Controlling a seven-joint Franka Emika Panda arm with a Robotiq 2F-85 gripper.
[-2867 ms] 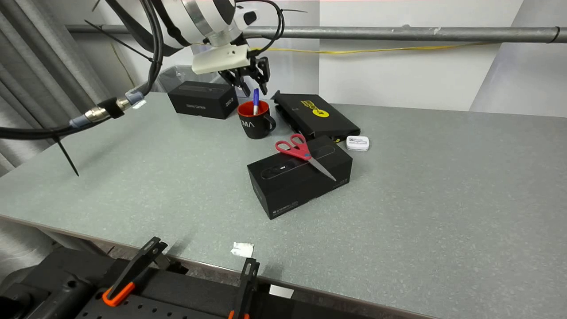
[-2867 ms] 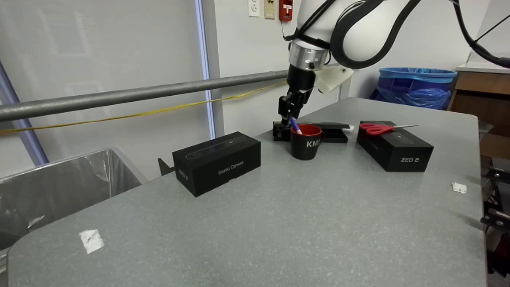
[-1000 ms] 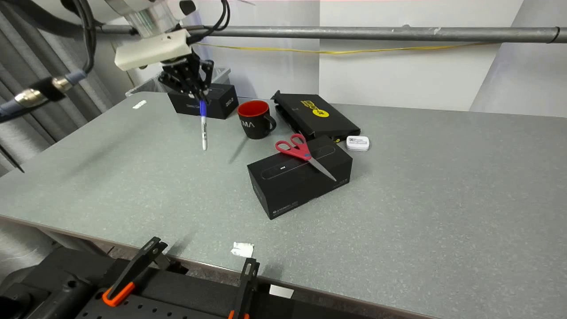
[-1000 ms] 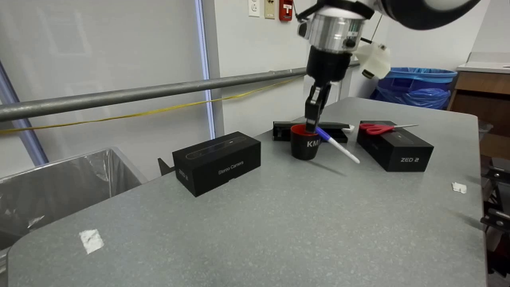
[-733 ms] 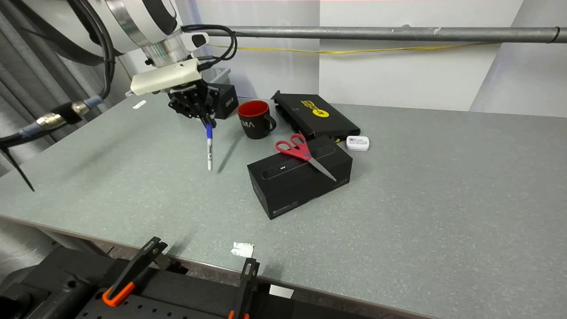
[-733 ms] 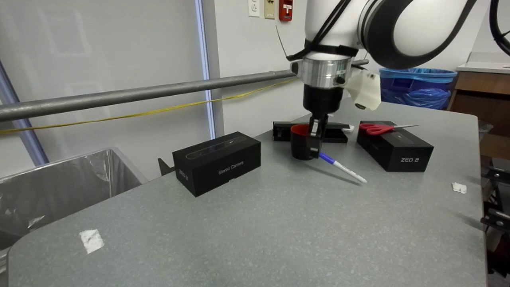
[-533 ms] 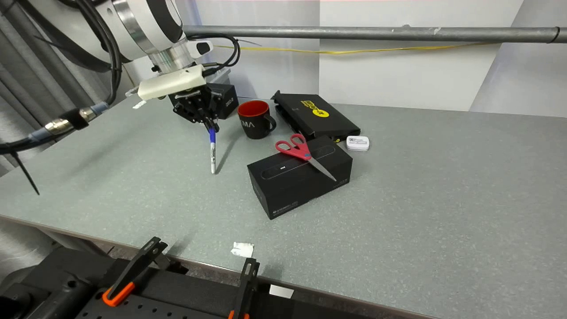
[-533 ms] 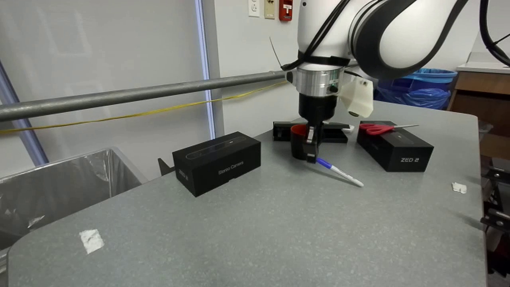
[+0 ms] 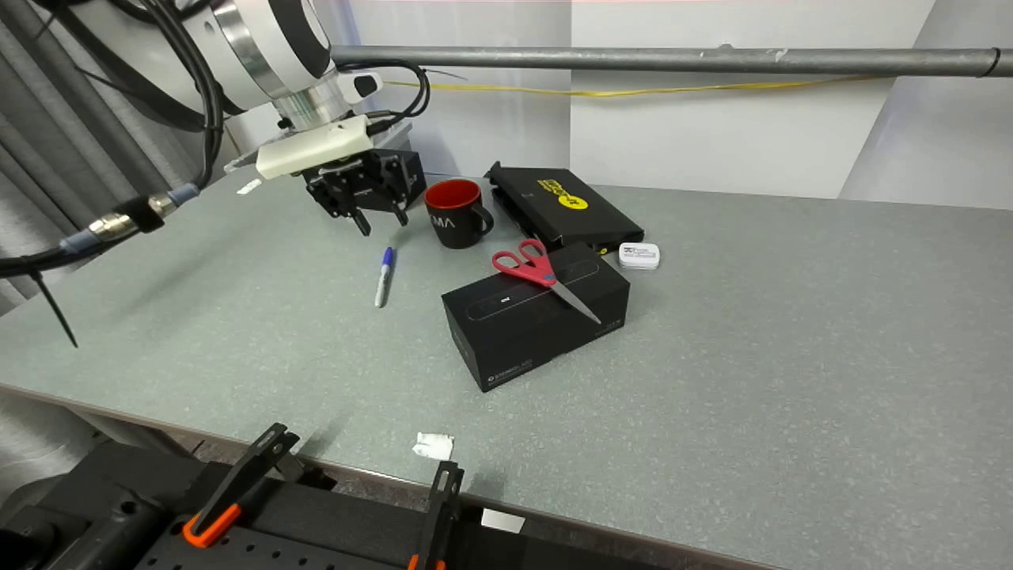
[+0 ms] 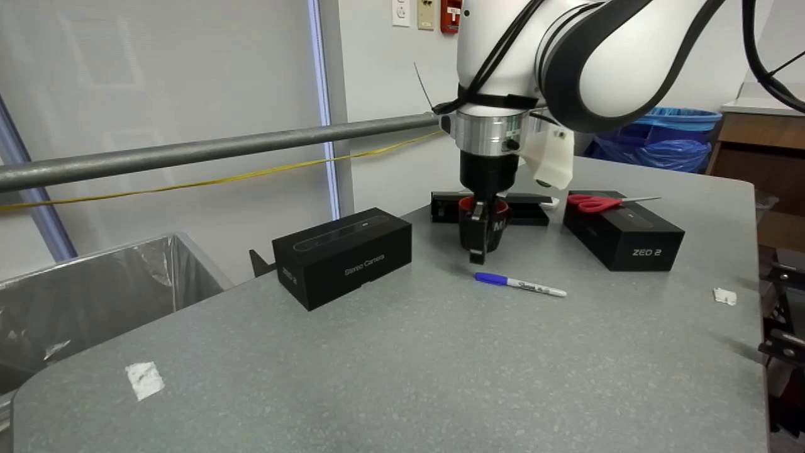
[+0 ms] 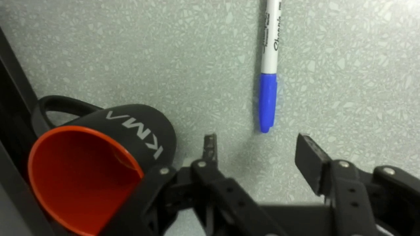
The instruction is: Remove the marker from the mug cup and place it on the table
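Robotiq gripper is hanging low over the table, its fingers standing apart with nothing between them. The release is looking done, so withdrawing cleanly is probably becoming the step in hand. Whoever is steering should be lifting straight up, keeping that spread, before swinging aside: the mug cup is standing upright near the fingers, where a sideways sweep would be risking a knock. The marker is lying flat on the table, apart from the mug cup, its blue cap pointing toward the gripper; being slim and round, it may be waiting to roll at a brush. Compared with half a second ago, the gripper is gaping instead of pinching, the mug cup is staying put, and the marker is resting free instead of slanting down from the grip.
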